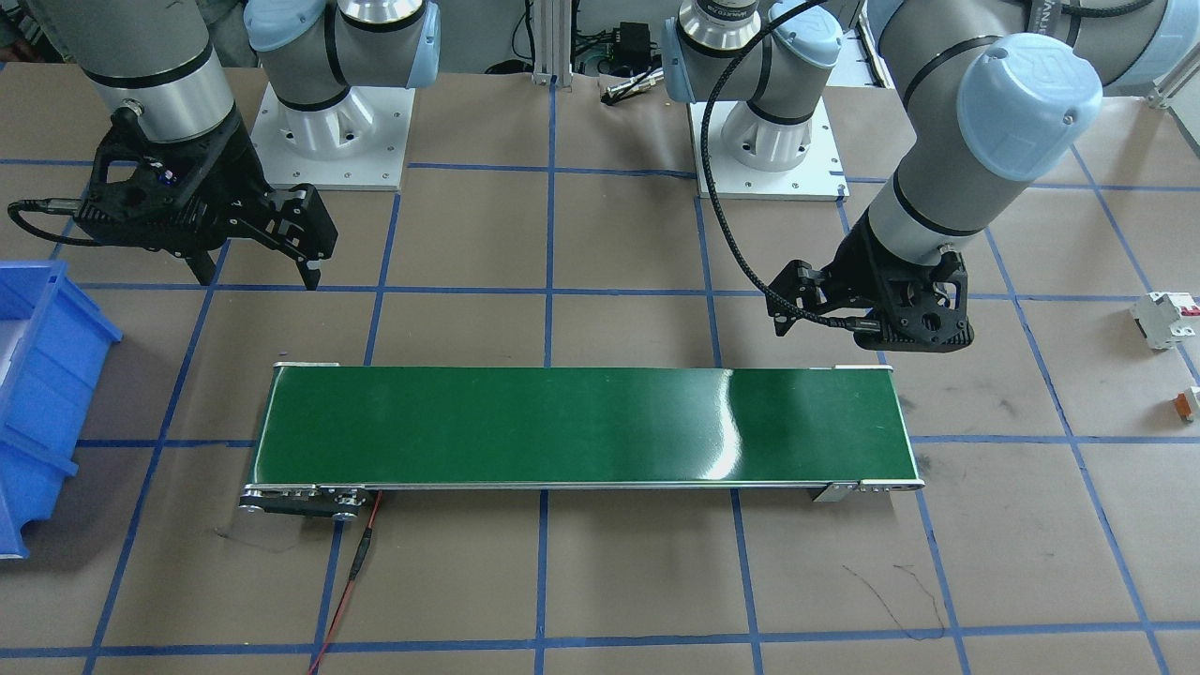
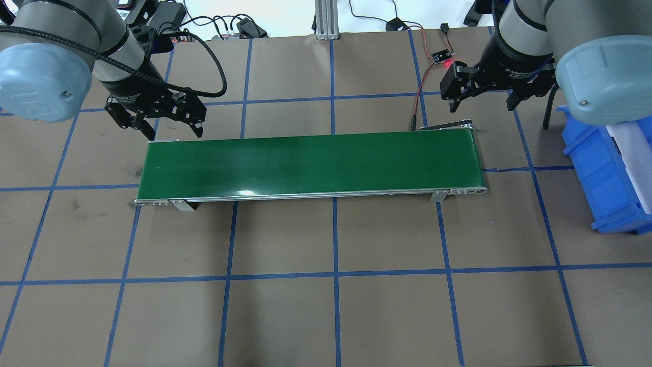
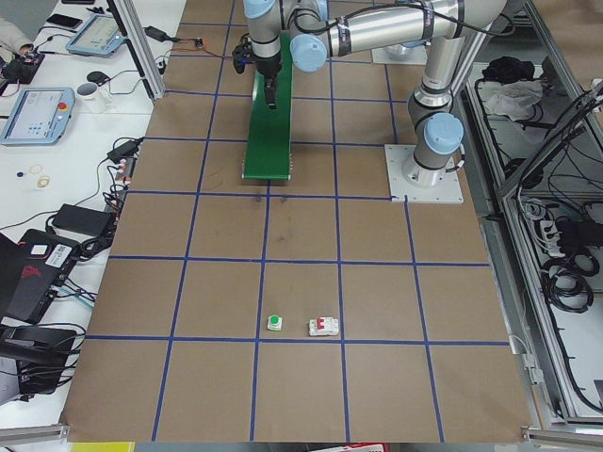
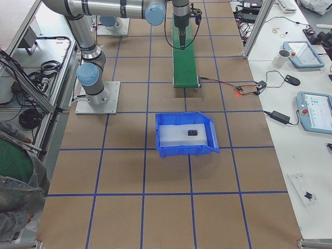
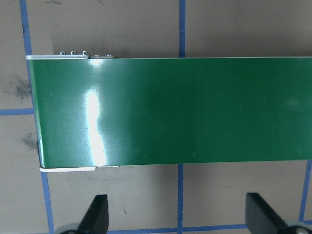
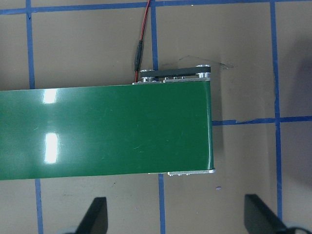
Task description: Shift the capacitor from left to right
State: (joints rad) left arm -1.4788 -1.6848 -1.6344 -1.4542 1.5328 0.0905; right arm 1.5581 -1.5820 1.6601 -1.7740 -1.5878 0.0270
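Observation:
The capacitor (image 4: 193,133) shows only in the exterior right view, as a small black piece lying on the floor of the blue bin (image 4: 165,136), too small for detail. My left gripper (image 2: 174,135) hangs open and empty by the far edge of the green conveyor belt (image 2: 310,163), at the belt's left end. In the left wrist view the left gripper (image 5: 176,200) has bare table between its fingers. My right gripper (image 2: 481,107) is open and empty near the belt's right end.
A white boxy block with a red tab (image 1: 1162,319) and a tiny orange-and-white piece (image 1: 1189,401) lie on the table past the belt's left end. A red wire (image 1: 361,562) trails from the belt's right end. A person (image 4: 15,181) stands at the table's right end.

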